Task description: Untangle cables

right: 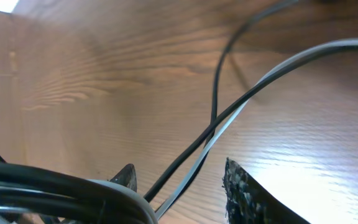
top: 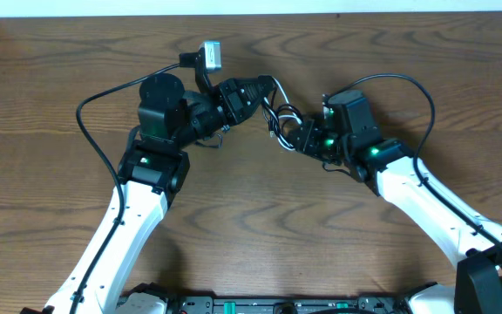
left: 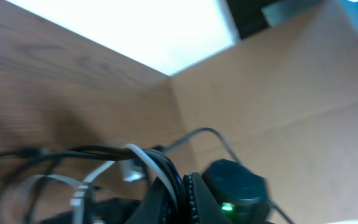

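Note:
The cables point(top: 279, 115), one white and one black, hang in a small tangle between my two grippers above the middle of the table. My left gripper point(top: 267, 87) is shut on a bundle of white and black strands point(left: 151, 163), pinched between its fingers point(left: 194, 194). My right gripper point(top: 288, 138) sits just right of and below the tangle. In the right wrist view a white strand point(right: 260, 84) and a black strand point(right: 216, 93) run between its fingers point(right: 244, 190) without being pinched. A gap shows on both sides, so the right gripper point(right: 179, 180) is open.
Thick black arm wires arc over the table at the left point(top: 94, 105) and the right point(top: 408, 83). A cardboard wall point(left: 291, 93) stands at the table's side. The right arm's dark body with a green light point(left: 235, 183) is close to my left fingers.

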Action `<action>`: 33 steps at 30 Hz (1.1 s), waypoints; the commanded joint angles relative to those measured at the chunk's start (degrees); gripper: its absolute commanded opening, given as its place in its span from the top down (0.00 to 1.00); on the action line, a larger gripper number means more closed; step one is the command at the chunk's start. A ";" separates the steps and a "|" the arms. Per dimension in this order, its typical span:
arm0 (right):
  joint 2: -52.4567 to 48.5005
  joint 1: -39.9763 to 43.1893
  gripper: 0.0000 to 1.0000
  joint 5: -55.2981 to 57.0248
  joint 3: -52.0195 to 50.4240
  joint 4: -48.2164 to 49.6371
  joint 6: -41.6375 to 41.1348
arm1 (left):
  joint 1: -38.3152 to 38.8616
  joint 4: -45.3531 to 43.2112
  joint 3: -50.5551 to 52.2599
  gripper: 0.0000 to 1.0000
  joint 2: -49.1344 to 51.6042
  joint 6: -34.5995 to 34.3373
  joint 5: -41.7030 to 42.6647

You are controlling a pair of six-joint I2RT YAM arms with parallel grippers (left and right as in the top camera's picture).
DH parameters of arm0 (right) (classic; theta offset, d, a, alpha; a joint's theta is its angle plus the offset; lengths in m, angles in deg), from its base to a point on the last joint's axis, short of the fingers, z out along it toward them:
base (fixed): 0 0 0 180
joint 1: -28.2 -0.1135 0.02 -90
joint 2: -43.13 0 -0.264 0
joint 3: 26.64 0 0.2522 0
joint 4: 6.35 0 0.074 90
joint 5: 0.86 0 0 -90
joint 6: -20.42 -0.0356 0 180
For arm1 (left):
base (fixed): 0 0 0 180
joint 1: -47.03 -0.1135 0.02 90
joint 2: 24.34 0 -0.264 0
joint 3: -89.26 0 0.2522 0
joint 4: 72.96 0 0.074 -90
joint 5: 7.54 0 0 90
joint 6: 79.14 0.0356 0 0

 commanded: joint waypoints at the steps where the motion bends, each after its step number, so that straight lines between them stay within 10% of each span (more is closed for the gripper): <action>1: -1.22 2.38 0.60 3.37 -1.31 -4.72 3.89 | -1.03 1.03 -0.92 0.93 -1.36 6.34 -10.38; 8: -1.22 6.05 0.59 6.97 -1.31 -12.68 8.59 | -1.05 14.49 -0.92 0.92 -1.36 15.50 -24.87; 33: -1.22 8.48 0.56 0.46 -1.29 -14.93 16.28 | 2.23 35.04 -0.37 0.92 -1.22 22.53 -24.11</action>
